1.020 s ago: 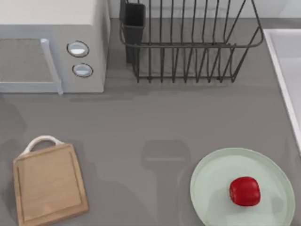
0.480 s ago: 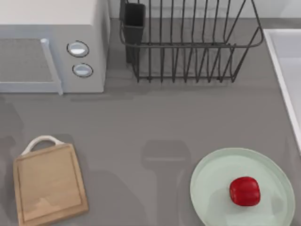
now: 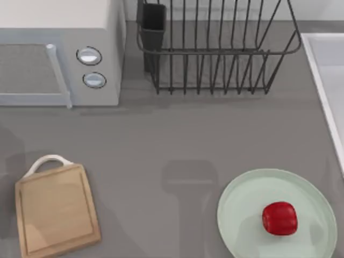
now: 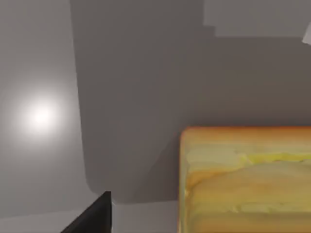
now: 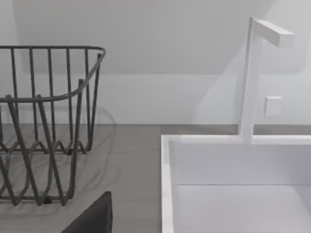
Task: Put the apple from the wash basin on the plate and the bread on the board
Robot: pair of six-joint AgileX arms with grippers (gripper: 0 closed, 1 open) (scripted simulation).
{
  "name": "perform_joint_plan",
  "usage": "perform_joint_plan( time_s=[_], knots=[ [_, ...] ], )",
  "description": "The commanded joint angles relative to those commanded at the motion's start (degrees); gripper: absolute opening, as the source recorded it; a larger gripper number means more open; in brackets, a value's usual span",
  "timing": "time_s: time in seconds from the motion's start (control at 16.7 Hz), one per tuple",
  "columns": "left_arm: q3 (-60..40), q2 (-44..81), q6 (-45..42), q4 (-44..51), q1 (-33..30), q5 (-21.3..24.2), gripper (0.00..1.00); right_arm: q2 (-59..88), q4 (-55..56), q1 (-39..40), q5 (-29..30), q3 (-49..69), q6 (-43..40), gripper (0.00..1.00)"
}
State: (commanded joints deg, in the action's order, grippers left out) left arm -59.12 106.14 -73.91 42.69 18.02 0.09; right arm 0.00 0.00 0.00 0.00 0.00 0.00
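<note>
The red apple (image 3: 279,218) lies on the mint-green plate (image 3: 242,215) at the front right. The light-wood board (image 3: 56,209) with its white loop handle lies bare at the front left. In the left wrist view the bread (image 4: 245,179) lies close by on the grey surface. One dark finger (image 4: 92,216) of my left gripper stands apart from it, touching nothing. The right wrist view looks at the white wash basin (image 5: 167,184) and its tap, with one dark finger (image 5: 92,216) of my right gripper holding nothing. The basin's rim (image 3: 322,80) runs along the right edge.
A microwave (image 3: 59,54) stands at the back left. A black wire dish rack (image 3: 215,48) stands at the back middle, also seen as the rack (image 5: 43,121) beside the basin. Bare grey counter lies between board and plate.
The arm's shadow over the left of the counter and the board has shifted, and a pale patch on the board is gone. Apple, plate and board have not moved.
</note>
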Motion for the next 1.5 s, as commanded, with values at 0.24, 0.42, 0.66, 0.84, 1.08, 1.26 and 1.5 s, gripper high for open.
perform_joint_plan(
  time_s=[0.24, 0.42, 0.66, 0.84, 1.08, 1.26, 1.5],
  knots=[
    [1.0, 0.8, 0.0, -1.5, 0.0, 0.0, 1.00, 0.0, 0.0, 0.0, 0.0, 0.0, 0.0, 1.00],
    [1.0, 0.8, 0.0, -1.5, 0.0, 0.0, 0.85, 0.0, 0.0, 0.0, 0.0, 0.0, 0.0, 1.00],
    [1.0, 0.8, 0.0, -1.5, 0.0, 0.0, 0.55, 0.0, 0.0, 0.0, 0.0, 0.0, 0.0, 1.00],
    [1.0, 0.8, 0.0, -1.5, 0.0, 0.0, 0.32, 0.0, 0.0, 0.0, 0.0, 0.0, 0.0, 1.00],
    [1.0, 0.8, 0.0, -1.5, 0.0, 0.0, 0.02, 0.0, 0.0, 0.0, 0.0, 0.0, 0.0, 1.00],
    [1.0, 0.8, 0.0, -1.5, 0.0, 0.0, 0.00, 0.0, 0.0, 0.0, 0.0, 0.0, 0.0, 1.00],
    [1.0, 0.8, 0.0, -1.5, 0.0, 0.0, 0.00, 0.0, 0.0, 0.0, 0.0, 0.0, 0.0, 1.00]
  ],
)
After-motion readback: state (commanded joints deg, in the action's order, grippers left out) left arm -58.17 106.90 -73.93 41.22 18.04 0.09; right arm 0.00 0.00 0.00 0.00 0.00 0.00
